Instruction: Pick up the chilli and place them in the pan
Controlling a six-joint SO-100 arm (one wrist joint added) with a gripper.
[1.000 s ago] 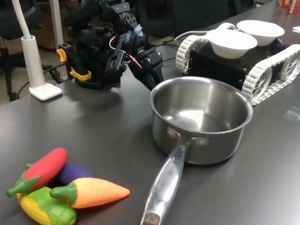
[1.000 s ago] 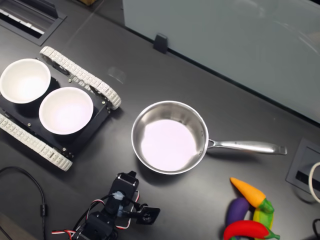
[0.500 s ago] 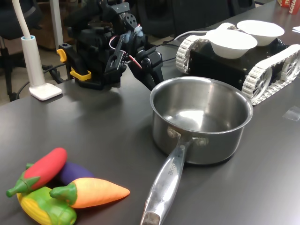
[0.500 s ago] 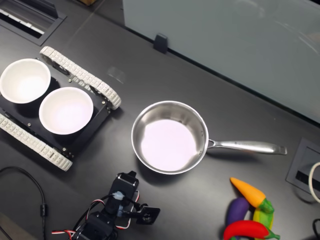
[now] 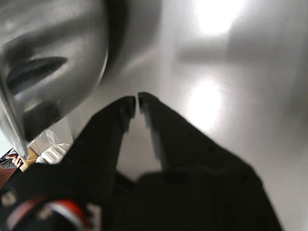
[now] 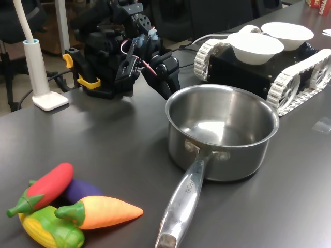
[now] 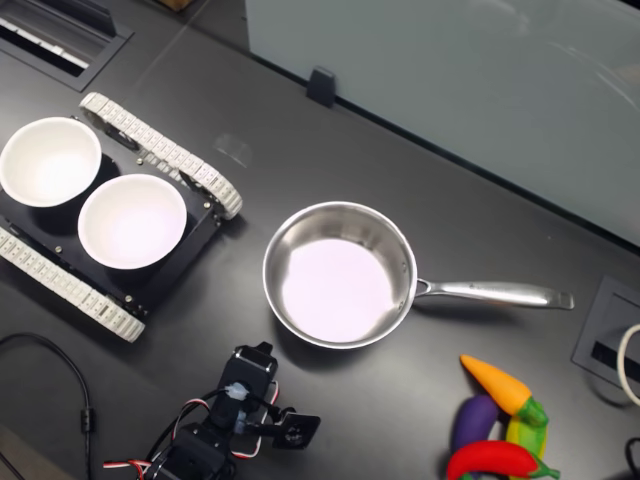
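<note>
The chilli [image 6: 47, 185] is lying on the toy pile, touching the eggplant [image 6: 83, 189] and corn [image 6: 49, 227], at eight o'clock from the pan [image 6: 222, 132] in the first exterior view. The carrot [image 6: 103, 212] is resting alongside. The gripper [image 5: 134, 102] is sitting just beside the pan's wall, its jaws nearly together, holding nothing.

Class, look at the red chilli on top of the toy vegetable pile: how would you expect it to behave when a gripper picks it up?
The chilli looks like smooth, glossy moulded plastic, so probably stiff, light and a little slippery between narrow fingers. It lies tilted across the purple eggplant and the corn, not flat on the table, so a nudge could roll it off. Its plump, rounded body may squirt sideways unless gripped mid-body.
</note>
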